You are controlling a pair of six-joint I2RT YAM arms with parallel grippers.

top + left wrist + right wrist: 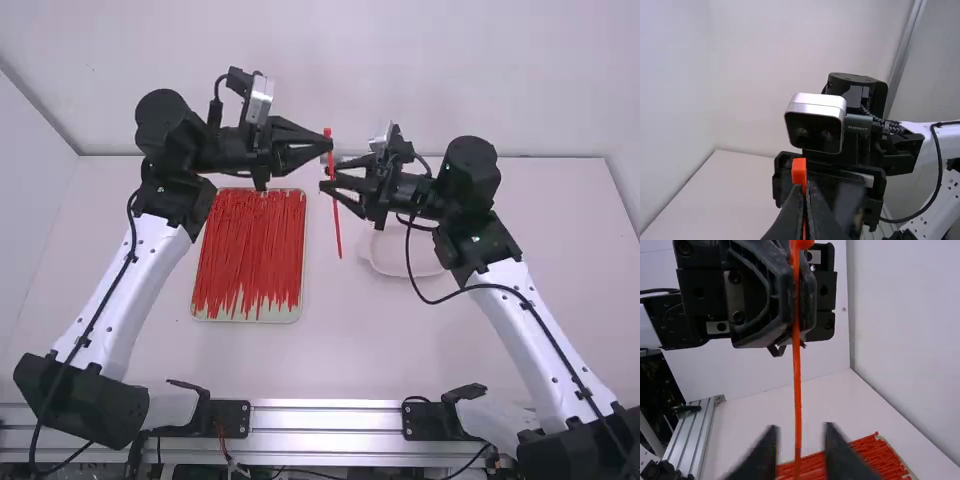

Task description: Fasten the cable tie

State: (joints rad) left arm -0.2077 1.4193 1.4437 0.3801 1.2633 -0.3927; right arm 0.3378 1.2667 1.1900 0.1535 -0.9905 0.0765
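Observation:
A red cable tie (335, 215) hangs upright above the table between the two arms. My left gripper (326, 150) is shut on it just below its head (798, 171), and the strap (796, 385) drops straight down from there. My right gripper (328, 187) sits lower on the strap, facing the left one. It is open, with its two fingers (769, 452) standing on either side of the strap and a gap on each side. The tie's tail ends free in the air above the table.
A flat tray (250, 319) heaped with dozens of red cable ties (250, 250) lies left of centre, below the left gripper; those ties (865, 457) also appear behind my right fingers. A white dish (385, 262) sits under the right arm. Walls enclose the table at the back and sides.

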